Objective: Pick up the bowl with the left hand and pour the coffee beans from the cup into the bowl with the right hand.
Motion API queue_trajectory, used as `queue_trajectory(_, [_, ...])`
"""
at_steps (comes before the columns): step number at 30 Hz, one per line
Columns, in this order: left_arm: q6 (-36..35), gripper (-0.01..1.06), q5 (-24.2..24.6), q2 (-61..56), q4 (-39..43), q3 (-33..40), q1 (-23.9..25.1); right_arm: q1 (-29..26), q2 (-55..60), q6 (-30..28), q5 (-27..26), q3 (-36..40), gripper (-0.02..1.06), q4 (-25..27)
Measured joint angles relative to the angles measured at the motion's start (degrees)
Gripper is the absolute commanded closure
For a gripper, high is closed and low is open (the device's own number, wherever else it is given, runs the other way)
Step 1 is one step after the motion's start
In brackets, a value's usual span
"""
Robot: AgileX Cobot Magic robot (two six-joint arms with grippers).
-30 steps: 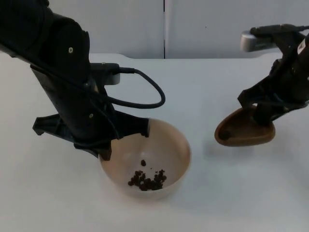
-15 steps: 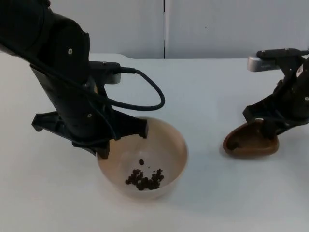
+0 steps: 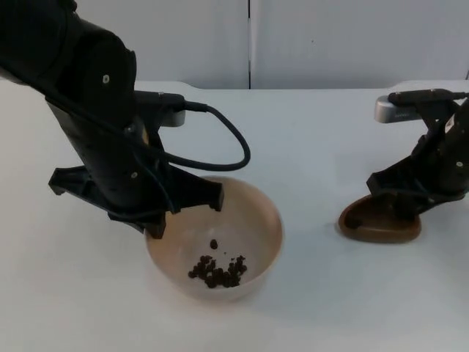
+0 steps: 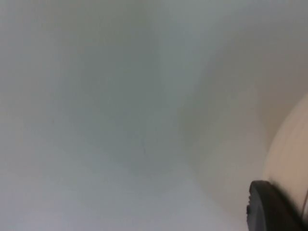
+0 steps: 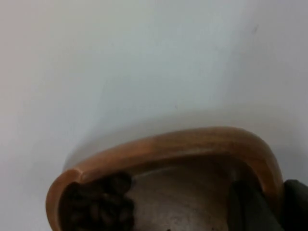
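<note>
- Your white bench [image 3: 322, 132]: ends at grey partition wall [image 3: 352, 40].
- Left end effector [image 3: 157, 220]: clamped on beige round bowl [image 3: 253, 220] holding dark coffee beans [image 3: 216, 271].
- Right end effector [image 3: 407, 209]: clamped on brown wooden cup [image 3: 377, 224], near bench's right side.

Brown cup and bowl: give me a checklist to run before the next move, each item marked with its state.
1. Left gripper on bowl rim: ok.
2. Coffee beans in the bowl: ok, a small pile.
3. Right gripper holding brown cup rim: ok.
4. Cup emptied: not ok, beans left in it.
5. Cup resting on table: cannot tell.
6. Cup over the bowl: not ok, off to its side.
</note>
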Motion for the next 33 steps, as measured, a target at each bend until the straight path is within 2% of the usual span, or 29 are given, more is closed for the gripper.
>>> queue_trajectory(3, [0.0, 0.95, 0.0, 0.0, 0.0, 0.0, 0.0, 0.0, 0.1, 0.0, -0.1, 0.0, 0.98, 0.0])
queue_trajectory(4, [0.0, 0.95, 0.0, 0.0, 0.1, 0.0, 0.0, 0.0, 0.1, 0.0, -0.1, 0.0, 0.98, 0.0])
queue_trajectory(8, [0.0, 0.65, 0.0, 0.1, 0.3, 0.0, 0.0, 0.0, 0.1, 0.2, -0.1, 0.0, 0.80, 0.0])
queue_trajectory(9, [0.0, 0.65, 0.0, 0.1, 0.3, 0.0, 0.0, 0.0, 0.1, 0.2, -0.1, 0.0, 0.80, -0.1])
queue_trajectory(13, [0.0, 0.43, 0.0, 0.2, 0.3, 0.0, 0.0, 0.0, 0.6, 0.2, 0.0, 0.0, 0.61, -0.3])
queue_trajectory(14, [0.0, 0.43, 0.0, 0.2, 0.3, 0.0, 0.0, 0.0, 0.7, 0.3, 0.0, 0.0, 0.61, -0.4])
queue_trajectory(17, [0.0, 0.37, -0.2, 0.4, 0.3, 0.0, 0.0, 0.0, 0.7, 0.4, -0.1, 0.0, 0.49, -0.6])
queue_trajectory(18, [0.0, 0.37, -0.2, 0.4, 0.3, 0.0, 0.0, 0.0, 0.7, 0.4, -0.1, 0.0, 0.43, -0.6])
queue_trajectory(19, [0.0, 0.37, -0.4, 0.4, 0.4, 0.0, 0.0, 0.0, 0.7, 0.4, -0.1, 0.0, 0.43, -0.6])
queue_trajectory(22, [0.0, 0.37, -1.0, 0.4, 0.5, 0.0, 0.0, 0.0, 0.6, 0.4, -0.1, 0.0, 0.34, -0.3])
queue_trajectory(28, [0.0, 0.37, -1.1, -1.4, 0.5, 0.0, 0.0, 0.0, -1.2, 0.4, 0.1, 0.0, 0.32, -0.1])
queue_trajectory(33, [0.0, 0.37, -1.3, -5.1, 0.6, 0.0, 0.0, 0.0, -4.7, 0.4, 2.4, 0.0, 0.32, -0.1])
